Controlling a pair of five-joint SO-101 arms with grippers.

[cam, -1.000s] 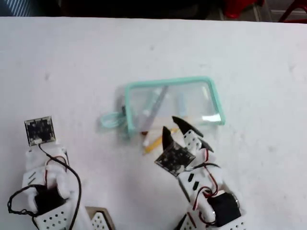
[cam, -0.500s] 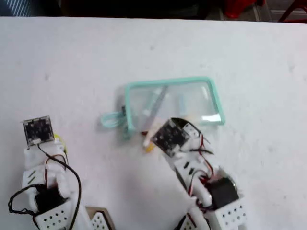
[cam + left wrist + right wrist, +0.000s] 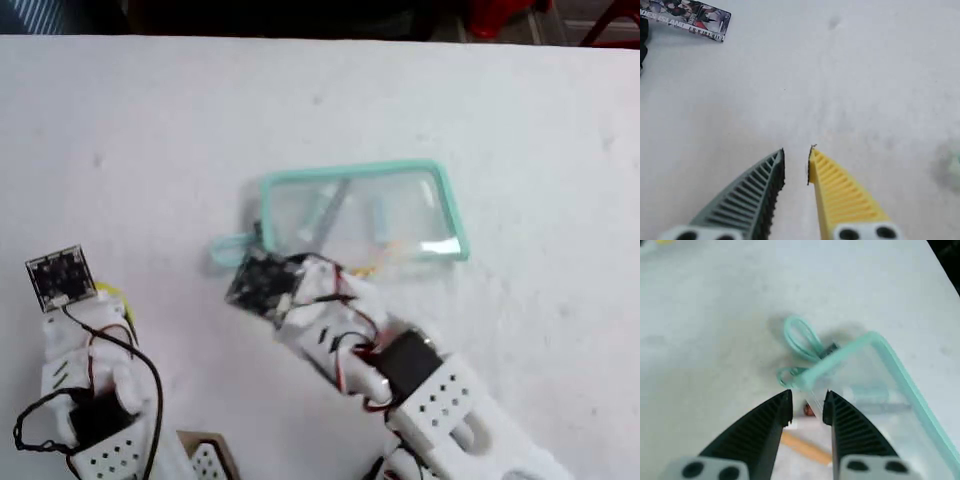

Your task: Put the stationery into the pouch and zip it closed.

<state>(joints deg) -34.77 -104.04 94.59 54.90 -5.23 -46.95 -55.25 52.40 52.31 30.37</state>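
The pouch (image 3: 400, 205) lies flat near the middle of the white, faintly grainy table (image 3: 500, 120). It is a rounded rectangle of clear, glossy plastic edged all round with a mint-green band. A thin mint cord loop (image 3: 228, 250) trails from its corner onto the table. Through the clear wall, slim pens (image 3: 330, 215) show as pale, blurred sticks lying at a slant.

The right arm (image 3: 400, 365), white perforated plastic with red and black wires, slants up from the near edge to the pouch's near corner beside the loop. In the right wrist view, the right gripper (image 3: 807, 407) has two black, ribbed, tapering fingers (image 3: 770, 430) set a narrow gap apart. Their tips stand on either side of the pouch's mint edge just by the corner, and whether they touch it cannot be told. A small white and reddish piece shows in the gap. A round wooden pencil (image 3: 805, 450) lies on the table under the gripper, just outside the pouch.

The left arm (image 3: 90, 400) sits at the near left, well apart from the pouch. The left gripper (image 3: 796, 162) has one grey-green and one yellow ribbed, wedge-shaped finger. They stand narrowly parted with nothing between them, over bare table. A flat printed card (image 3: 687, 19) lies far beyond it
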